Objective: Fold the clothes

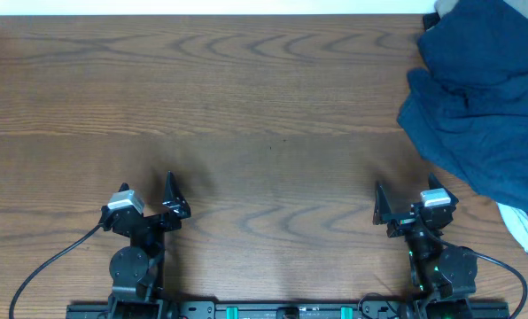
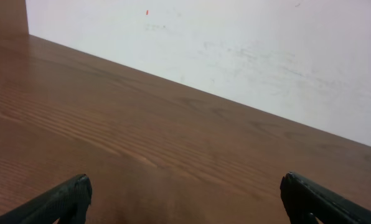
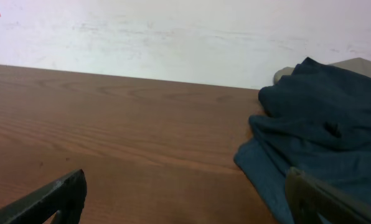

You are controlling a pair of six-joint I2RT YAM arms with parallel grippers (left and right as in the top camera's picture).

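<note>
Jaws on both arms are spread wide, nothing in them. The left gripper (image 1: 147, 190) and right gripper (image 1: 407, 197) hover above the near edge of the table (image 1: 246, 89), pointing at the far side. The clothes (image 1: 477, 97), 1 crumpled navy heap, lie in the far right corner, ahead of the right gripper and not touching it, cut off by the frame. A khaki-grey garment (image 3: 360, 65) peeks out behind the heap. A white cloth (image 1: 525, 226) with red marks shows at the heap's near edge, mostly out of frame.
</note>
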